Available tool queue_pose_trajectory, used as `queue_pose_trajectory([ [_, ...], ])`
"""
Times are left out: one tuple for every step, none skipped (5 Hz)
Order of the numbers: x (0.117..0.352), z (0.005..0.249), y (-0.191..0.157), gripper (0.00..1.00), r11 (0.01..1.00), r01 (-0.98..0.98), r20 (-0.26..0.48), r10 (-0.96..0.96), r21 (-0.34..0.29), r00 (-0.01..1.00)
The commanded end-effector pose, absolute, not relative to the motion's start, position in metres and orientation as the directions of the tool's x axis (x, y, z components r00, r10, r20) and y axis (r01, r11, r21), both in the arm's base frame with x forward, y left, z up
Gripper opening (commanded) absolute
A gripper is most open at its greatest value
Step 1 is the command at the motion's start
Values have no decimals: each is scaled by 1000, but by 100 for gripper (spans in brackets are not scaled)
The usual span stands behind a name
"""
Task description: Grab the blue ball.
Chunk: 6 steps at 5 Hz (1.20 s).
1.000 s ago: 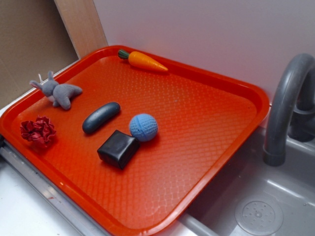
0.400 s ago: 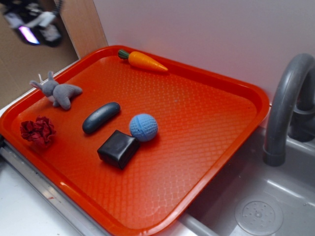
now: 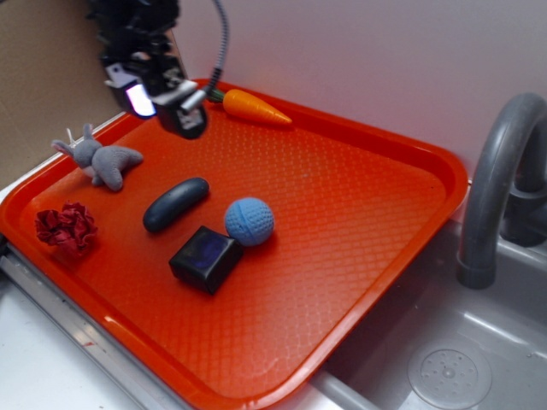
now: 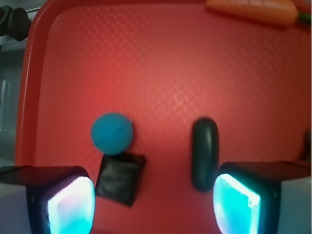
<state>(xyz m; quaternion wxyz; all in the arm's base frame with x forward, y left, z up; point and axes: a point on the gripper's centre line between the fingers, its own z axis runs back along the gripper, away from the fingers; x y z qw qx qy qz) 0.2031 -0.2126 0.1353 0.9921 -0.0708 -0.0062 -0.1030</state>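
Exterior view: gripper (image 3: pixel 160 101) hangs high over the back-left part of the red tray (image 3: pixel 367 213), well apart from everything lying on it. Jaws stand wide and hold nothing; the wrist view shows both lit pads (image 4: pixel 70 204) far apart with the black block and the capsule's end showing between them.

Blue ball (image 3: pixel 249 221) sits near the tray's middle, touching or just beside the black block (image 3: pixel 205 259) on its front-left side. The dark capsule (image 3: pixel 175 203) lies just left of the ball, with a narrow gap. In the wrist view the ball (image 4: pixel 112 133) shows left of centre, not between the pads, so the gripper is not yet lined up over it.

Other items, spread around the edges: carrot (image 3: pixel 249 105) at the back rim, grey toy rabbit (image 3: pixel 101 159) at left, red crumpled thing (image 3: pixel 66 226) at the front left. Grey faucet (image 3: pixel 496 179) and sink (image 3: pixel 444 359) to the right, clear of the work.

Judgement: approach stage, jaws spread in advance to take the ball's full width. Next move calls for a shift toward the ball, then a descent. The block crowds one side, so a finger may land on it or nudge the ball; it is round and may roll.
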Motion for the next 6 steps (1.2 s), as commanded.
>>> queue_pose_trajectory([
  [199, 112, -273, 100, 939, 323, -20, -327, -119, 945],
  [195, 95, -287, 100, 926, 369, -65, -374, -83, 925],
  [193, 83, -288, 100, 932, 360, -111, -363, -49, 925],
  [192, 64, -260, 100, 960, 279, -177, -281, -36, 943],
  [192, 54, -239, 100, 974, 228, -220, -223, -4, 950],
  [186, 49, -234, 88, 979, 204, -233, -193, 26, 953],
])
